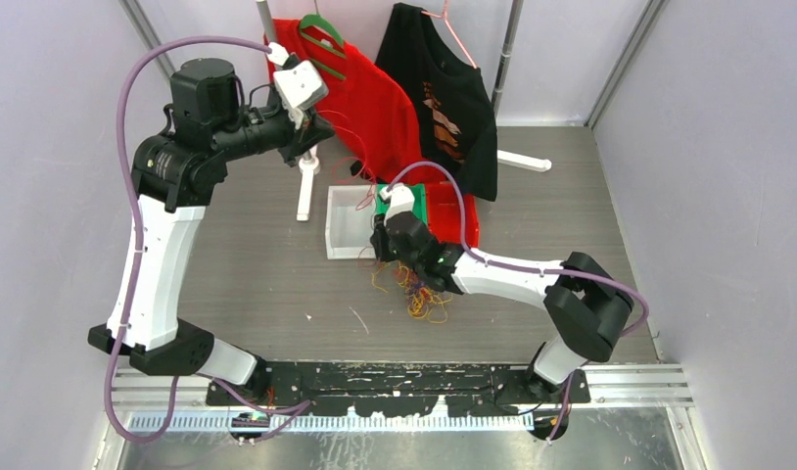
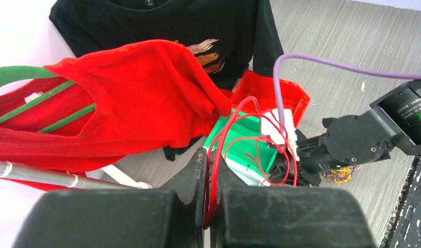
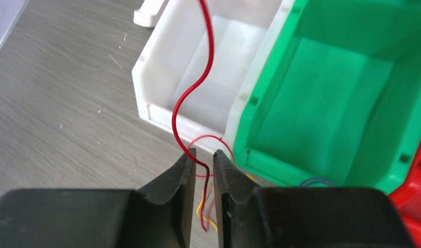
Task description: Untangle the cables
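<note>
Left gripper [image 2: 211, 173] is pressed together on red cables [image 2: 216, 147]; right gripper [image 3: 203, 155] is parted narrowly around one, beside three bins [image 3: 146, 103].

White bin [image 1: 348, 233], green bin [image 3: 327, 103], red shirt [image 1: 370, 103]

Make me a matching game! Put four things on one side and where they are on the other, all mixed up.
1. white plastic bin
2. black printed T-shirt
3. curved green hanger
4. loose pile of thin yellow-orange and purple cables

A. inside the red shirt
B. tangled on the grey tabletop
C. just left of the green plastic bin
D. hanging right of the red shirt

Pairs: 1-C, 2-D, 3-A, 4-B
</note>
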You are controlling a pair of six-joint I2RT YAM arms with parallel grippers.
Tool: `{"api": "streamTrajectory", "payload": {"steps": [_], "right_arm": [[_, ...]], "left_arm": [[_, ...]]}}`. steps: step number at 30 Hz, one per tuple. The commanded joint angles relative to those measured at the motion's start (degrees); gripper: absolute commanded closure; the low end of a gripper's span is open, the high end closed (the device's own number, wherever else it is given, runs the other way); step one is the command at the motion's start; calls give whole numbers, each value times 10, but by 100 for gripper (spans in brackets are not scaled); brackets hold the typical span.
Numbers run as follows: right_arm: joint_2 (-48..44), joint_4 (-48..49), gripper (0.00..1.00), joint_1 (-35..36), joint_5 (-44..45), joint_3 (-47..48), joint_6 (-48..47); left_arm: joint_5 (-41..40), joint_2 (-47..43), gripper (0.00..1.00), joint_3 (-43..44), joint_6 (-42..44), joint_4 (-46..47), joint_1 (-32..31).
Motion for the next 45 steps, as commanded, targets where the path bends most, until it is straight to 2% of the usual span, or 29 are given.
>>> {"api": "streamTrajectory", "payload": {"steps": [1,2,4,12,21,27,30,36,40,45], "right_arm": [[-2,39,85,-14,-35,59,-10],[-1,40,94,-17,-40,67,-13],[1,37,99,-25,-56,85,-13],[28,30,99,-77,-115,164,2],[108,31,99,-94,-127,242,21],[146,25,99,-128,-180,337,80],[154,23,99,-135,-192,374,88],[163,19,99,-141,-184,363,86],[145,79,99,-166,-252,345,171],[109,74,99,-167,-271,377,169]], "left_arm": [[-12,-19,100,27,9,31,-3],[-15,-19,100,32,10,31,-3],[-21,-16,100,47,8,28,-3],[-32,-19,100,81,11,31,-3],[-53,-48,100,-15,20,80,-3],[-69,-32,100,21,21,87,-3],[-75,-38,100,2,13,114,-3],[-82,-70,100,-89,15,148,-3],[-82,-67,100,-78,18,135,-3],[-82,-61,100,-49,15,128,-3]]}}
